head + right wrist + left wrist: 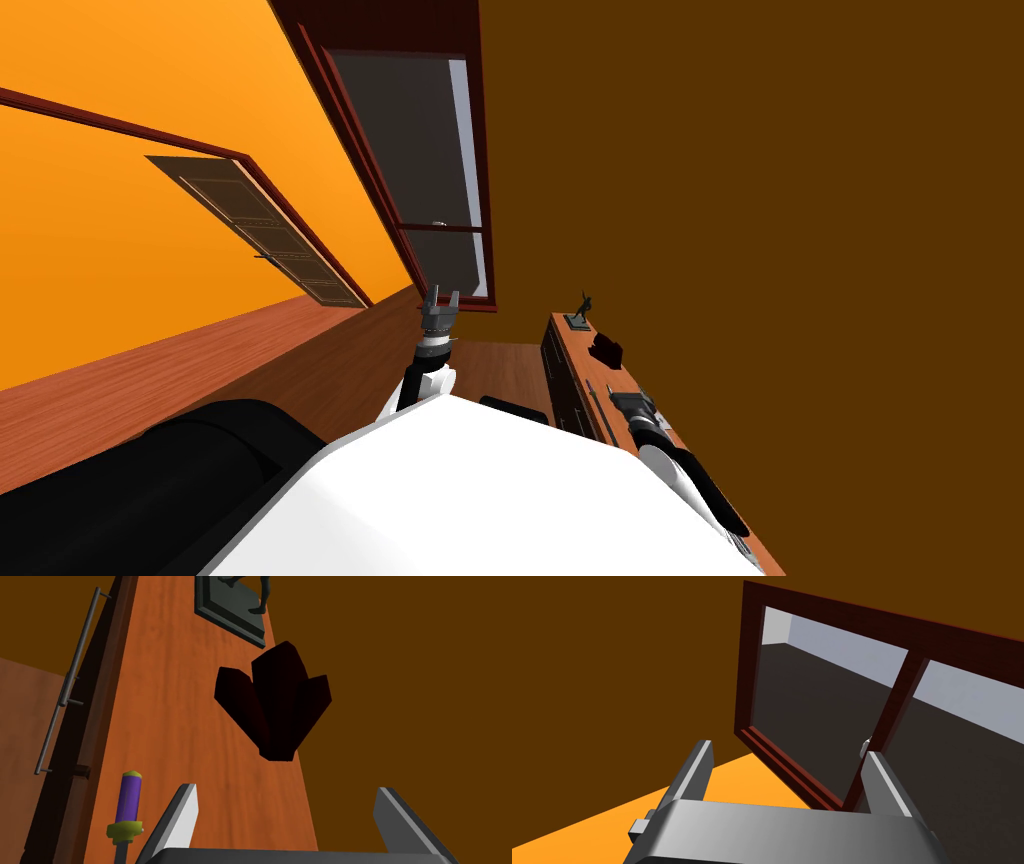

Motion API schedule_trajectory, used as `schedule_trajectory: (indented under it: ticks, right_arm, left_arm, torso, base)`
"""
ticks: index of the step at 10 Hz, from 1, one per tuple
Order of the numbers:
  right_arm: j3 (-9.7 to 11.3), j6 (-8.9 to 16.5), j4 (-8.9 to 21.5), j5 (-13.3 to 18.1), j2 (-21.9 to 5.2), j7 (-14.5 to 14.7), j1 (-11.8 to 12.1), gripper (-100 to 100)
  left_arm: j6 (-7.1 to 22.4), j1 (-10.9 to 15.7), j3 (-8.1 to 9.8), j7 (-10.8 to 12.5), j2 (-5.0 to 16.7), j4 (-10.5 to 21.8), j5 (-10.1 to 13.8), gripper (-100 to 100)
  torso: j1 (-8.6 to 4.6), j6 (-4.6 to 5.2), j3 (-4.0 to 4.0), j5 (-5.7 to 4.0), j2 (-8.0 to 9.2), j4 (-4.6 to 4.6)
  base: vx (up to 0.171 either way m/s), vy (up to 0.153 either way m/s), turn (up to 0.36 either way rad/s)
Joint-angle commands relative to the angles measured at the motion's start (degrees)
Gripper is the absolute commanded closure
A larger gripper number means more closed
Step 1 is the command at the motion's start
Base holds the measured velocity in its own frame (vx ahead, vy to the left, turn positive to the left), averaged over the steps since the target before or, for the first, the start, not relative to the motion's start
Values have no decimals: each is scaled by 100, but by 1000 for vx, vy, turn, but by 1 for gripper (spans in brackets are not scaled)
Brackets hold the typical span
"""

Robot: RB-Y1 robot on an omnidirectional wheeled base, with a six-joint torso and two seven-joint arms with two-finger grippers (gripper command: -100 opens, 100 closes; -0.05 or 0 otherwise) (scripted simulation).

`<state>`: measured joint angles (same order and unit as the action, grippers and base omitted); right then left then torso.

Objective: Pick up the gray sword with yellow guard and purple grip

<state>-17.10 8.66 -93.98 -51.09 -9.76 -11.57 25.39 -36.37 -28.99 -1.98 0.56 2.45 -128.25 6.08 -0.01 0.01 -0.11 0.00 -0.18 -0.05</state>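
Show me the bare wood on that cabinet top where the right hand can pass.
Bare: the wooden top between the sword and the dark red faceted object, ahead of the open right gripper. Crowded: the far end, where the statue base sits close to that object.

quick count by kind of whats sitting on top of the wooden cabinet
sword: 1
dark red faceted ornament: 1
figurine: 1
total on the cabinet: 3
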Motion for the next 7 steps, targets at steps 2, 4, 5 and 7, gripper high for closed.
schedule_trajectory:
  ticks: [2,4,5,7]
  right_arm:
    - [-87,253,336,-323,-26,-115,-50,-100]
    - [-243,672,747,-732,-82,-329,-87,-100]
    - [-243,691,831,-838,-82,-329,-87,-100]
    - [-319,905,1083,-1093,-112,-433,-106,-100]
  left_arm:
    - [0,0,0,0,0,0,0,0]
    - [0,0,0,0,0,0,0,0]
    - [0,0,0,0,0,0,0,0]
    - [0,0,0,0,0,0,0,0]
  torso:
    - [-2,-1,-2,0,-4,0]
    - [-4,0,-1,0,-2,0]
    - [-7,-1,-5,-1,-11,-2]
    - [1,0,-1,1,-2,0]
  base:
    - [51,-12,34]
    - [70,-26,64]
    - [61,-17,29]
    - [43,-6,32]
